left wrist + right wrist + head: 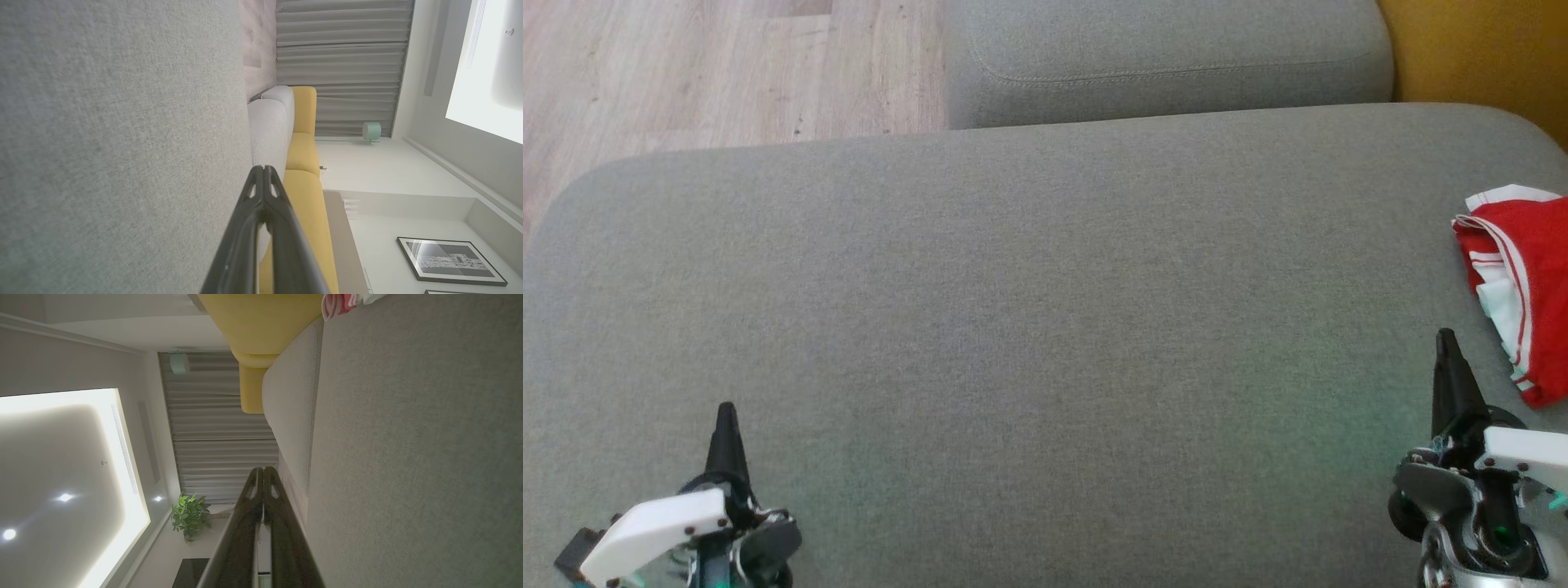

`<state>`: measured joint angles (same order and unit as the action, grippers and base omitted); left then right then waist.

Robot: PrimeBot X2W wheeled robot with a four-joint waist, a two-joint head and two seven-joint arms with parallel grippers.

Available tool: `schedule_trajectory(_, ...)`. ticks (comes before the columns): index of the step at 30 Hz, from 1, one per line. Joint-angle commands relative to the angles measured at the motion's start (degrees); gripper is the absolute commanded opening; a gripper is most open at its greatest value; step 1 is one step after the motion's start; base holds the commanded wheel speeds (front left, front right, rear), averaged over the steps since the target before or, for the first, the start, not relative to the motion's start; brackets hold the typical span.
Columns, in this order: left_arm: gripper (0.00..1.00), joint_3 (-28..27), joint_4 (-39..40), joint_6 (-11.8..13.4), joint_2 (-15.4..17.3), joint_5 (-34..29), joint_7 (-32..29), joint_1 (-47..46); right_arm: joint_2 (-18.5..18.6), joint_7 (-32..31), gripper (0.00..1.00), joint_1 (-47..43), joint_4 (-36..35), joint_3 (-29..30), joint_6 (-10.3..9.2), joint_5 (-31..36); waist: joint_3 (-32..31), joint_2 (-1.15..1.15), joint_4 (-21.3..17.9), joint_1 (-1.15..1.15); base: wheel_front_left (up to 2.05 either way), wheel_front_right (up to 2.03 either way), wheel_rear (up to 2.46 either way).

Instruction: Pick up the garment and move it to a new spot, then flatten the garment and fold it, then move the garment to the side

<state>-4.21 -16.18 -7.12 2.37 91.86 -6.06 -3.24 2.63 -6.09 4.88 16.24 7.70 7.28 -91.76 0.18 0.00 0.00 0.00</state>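
Grey woven cloth covers the broad cushion on which we work, seen from the head camera with a second cushion at 12 o'clock and a wooden floor at 10 o'clock. We find the garment, red with white stripes and trim, at 3 o'clock. It lies on the cushion's right-hand margin in a compact, layered bundle and is cut by the frame edge, so its full outline cannot be told. We judge that it lies there because the side of the cushion is its intended resting place: it looks folded and set aside, which would put the task at or near its close. Our left gripper sits at 7 o'clock with its two dark fingers pressed together on nothing, well apart from the garment. Our right gripper sits at 4 o'clock, likewise clenched and grasping nothing, its tip near the garment's lower hem but not touching it. Both wrist views confirm the fingers meeting at the tips. We read this low, symmetrical posture at the near edge as a rest pose, chosen so that neither arm overhangs or disturbs the fold.
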Motion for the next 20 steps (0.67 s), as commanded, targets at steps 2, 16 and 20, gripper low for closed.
schedule_trajectory(2,0.0,-2.3,2.1,-0.4,0.5,0.3,-0.4,-3.0,0.2,-0.4,0.0,1.3,-2.2,-1.2,0.21,-0.4,0.0,0.0,0.0,0.0,0.0,0.0,0.0)
schedule_trajectory(16,0.0,-2.3,2.1,-0.4,0.5,0.3,-0.4,-3.0,0.2,-0.4,0.0,1.3,-2.2,-1.2,0.21,-0.4,0.0,0.0,0.0,0.0,0.0,0.0,0.0)
schedule_trajectory(20,0.0,-2.3,2.1,-0.4,0.5,0.3,-0.4,-3.0,0.2,-0.4,0.0,1.3,-2.2,-1.2,0.21,-0.4,0.0,0.0,0.0,0.0,0.0,0.0,0.0)
